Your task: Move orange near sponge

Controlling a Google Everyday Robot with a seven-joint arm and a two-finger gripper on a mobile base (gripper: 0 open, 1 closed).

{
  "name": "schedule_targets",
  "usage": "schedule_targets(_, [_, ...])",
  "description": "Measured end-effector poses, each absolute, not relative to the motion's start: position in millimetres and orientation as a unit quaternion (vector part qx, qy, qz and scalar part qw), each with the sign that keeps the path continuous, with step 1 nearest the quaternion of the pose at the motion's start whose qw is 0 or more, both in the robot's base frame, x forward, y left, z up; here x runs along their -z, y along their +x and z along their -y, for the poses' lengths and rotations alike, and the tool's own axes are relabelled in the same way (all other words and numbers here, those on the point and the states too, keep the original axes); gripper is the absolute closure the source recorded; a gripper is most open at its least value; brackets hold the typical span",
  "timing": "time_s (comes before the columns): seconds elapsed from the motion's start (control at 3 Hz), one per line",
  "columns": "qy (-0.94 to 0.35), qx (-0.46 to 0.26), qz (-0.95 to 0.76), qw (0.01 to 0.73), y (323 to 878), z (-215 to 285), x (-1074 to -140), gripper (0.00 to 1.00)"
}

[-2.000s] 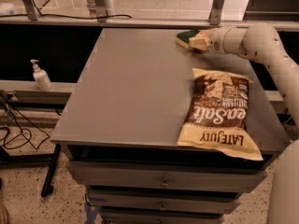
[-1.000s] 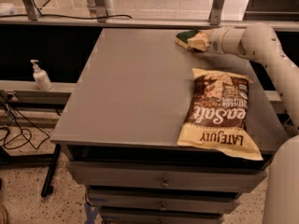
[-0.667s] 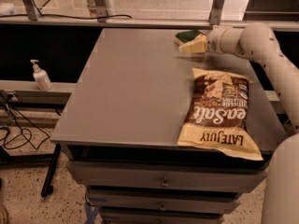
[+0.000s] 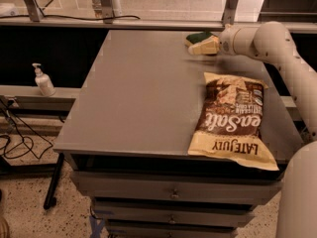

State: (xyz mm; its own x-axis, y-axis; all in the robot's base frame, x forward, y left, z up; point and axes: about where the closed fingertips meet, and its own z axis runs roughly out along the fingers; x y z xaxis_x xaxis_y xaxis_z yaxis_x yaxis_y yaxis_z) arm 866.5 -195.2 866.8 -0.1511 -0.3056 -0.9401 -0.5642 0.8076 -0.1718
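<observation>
The sponge [image 4: 197, 35], with a dark green top, lies near the table's far edge, right of centre. My gripper [image 4: 200, 48] reaches in from the right on a white arm [image 4: 267, 36]. It sits low over the table, just in front of the sponge and close against it. The orange is not visible anywhere on the table; whether it is inside the gripper cannot be made out.
A large chip bag [image 4: 232, 119] lies on the right half of the grey table [image 4: 133, 93], front of the gripper. Drawers sit under the table's front edge. A soap pump bottle [image 4: 43, 81] stands on a ledge at the left. A rail runs behind the table.
The gripper has shifted slightly left and toward the front, from beside the sponge to just in front of it. The sponge and chip bag have not moved.
</observation>
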Motion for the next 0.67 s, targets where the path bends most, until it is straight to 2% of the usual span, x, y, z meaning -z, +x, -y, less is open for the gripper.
schedule_targets(0.67, [-0.289,-0.095,-0.742,0.597,867,193,-898,0.0])
